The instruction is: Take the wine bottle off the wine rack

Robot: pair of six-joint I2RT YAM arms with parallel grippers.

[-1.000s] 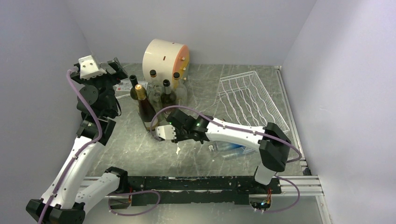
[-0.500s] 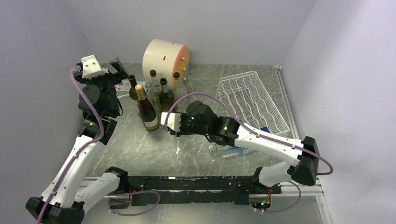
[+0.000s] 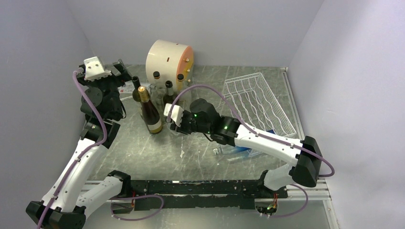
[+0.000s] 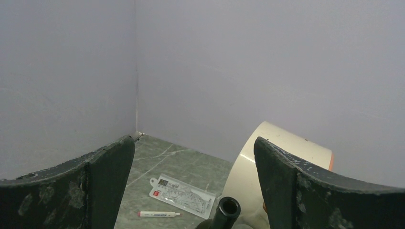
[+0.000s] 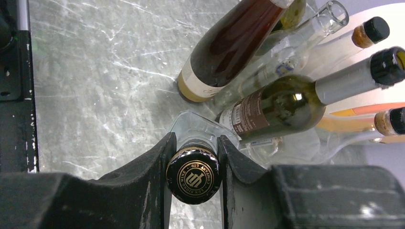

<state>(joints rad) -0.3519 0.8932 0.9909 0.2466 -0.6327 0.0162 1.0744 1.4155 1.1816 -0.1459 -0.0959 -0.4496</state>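
Observation:
My right gripper (image 3: 174,118) is shut on the neck of a clear wine bottle with a black and gold cap (image 5: 193,175), held upright at the near edge of a group of standing bottles (image 3: 165,93). The fingers (image 5: 165,162) press both sides of the neck. I cannot tell whether its base touches the table. The white wire wine rack (image 3: 258,102) lies at the back right with no bottle in it. My left gripper (image 3: 119,70) is open and empty, raised at the back left above an open dark bottle mouth (image 4: 228,208).
A cream drum with an orange face (image 3: 168,58) stands behind the bottles. A brown bottle with a gold top (image 3: 149,112), a green labelled bottle (image 5: 282,102) and a clear one (image 5: 286,57) stand close together. A plastic bottle (image 3: 239,151) lies near the front. A card (image 4: 181,194) and pen (image 4: 160,214) lie back left.
My right gripper has moved up beside the bottle group, carrying the clear bottle; its elbow has swung out to the right. The left arm has barely moved.

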